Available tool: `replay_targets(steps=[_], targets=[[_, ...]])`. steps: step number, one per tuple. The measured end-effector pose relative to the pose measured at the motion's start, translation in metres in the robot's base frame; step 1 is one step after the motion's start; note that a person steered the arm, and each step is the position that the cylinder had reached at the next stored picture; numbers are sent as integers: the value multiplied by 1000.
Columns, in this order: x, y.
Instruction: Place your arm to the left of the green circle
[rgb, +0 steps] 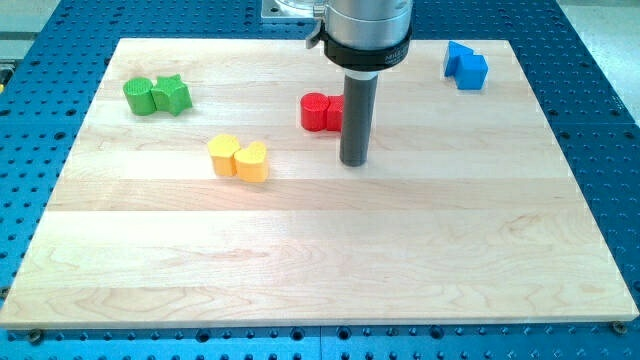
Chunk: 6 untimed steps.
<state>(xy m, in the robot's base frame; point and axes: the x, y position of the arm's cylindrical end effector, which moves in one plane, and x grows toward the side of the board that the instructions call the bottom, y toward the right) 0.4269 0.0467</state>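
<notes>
The green circle (140, 96) sits near the view's upper left of the wooden board (320, 260), touching a green star (172, 94) on its right. My tip (352, 162) rests on the board near the middle top, far to the right of the green circle. A red block (318, 112), partly hidden behind the rod, sits just left of the rod and above the tip.
Two yellow blocks, a yellow hexagon-like one (224, 154) and a yellow heart (252, 161), touch each other left of my tip. Two blue blocks (466, 66) sit at the view's upper right. The blue perforated table (40, 120) surrounds the board.
</notes>
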Motion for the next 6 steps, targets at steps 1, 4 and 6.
replay_targets(steps=[1, 4, 6], targets=[[1, 28], [134, -105], [44, -310]])
